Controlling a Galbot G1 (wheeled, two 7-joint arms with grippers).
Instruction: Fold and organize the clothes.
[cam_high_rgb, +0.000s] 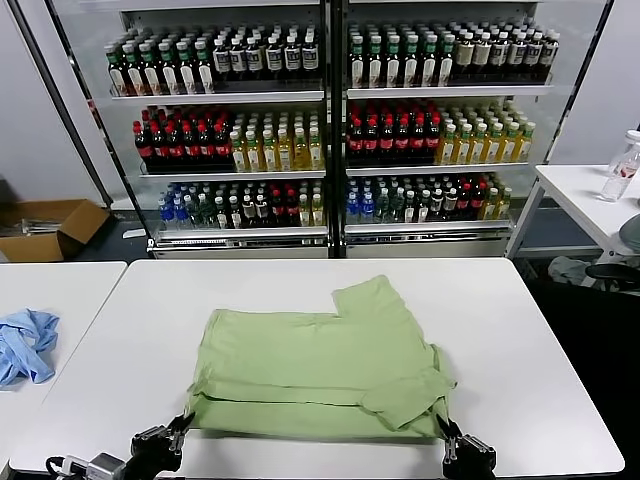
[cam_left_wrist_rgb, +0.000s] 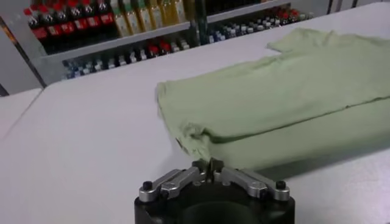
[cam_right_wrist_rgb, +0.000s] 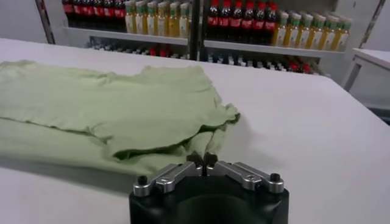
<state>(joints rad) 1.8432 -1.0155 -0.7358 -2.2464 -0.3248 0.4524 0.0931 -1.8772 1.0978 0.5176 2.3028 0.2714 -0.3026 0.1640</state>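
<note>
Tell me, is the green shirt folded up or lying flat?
Partly folded. The green shirt has its near edge doubled over in a layered band, one sleeve flipped onto it, and the far sleeve spread on the white table.

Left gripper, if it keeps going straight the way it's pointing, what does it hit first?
Probably the near folded edge of the green shirt, just ahead of the left gripper, whose fingers are slightly open; the gap is hard to judge.

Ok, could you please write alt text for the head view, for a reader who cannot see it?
A light green shirt lies partly folded on a white table, with the left gripper and right gripper slightly open at its near corners. Behind stand shelves of bottled drinks; a blue cloth lies on a side table.
</note>
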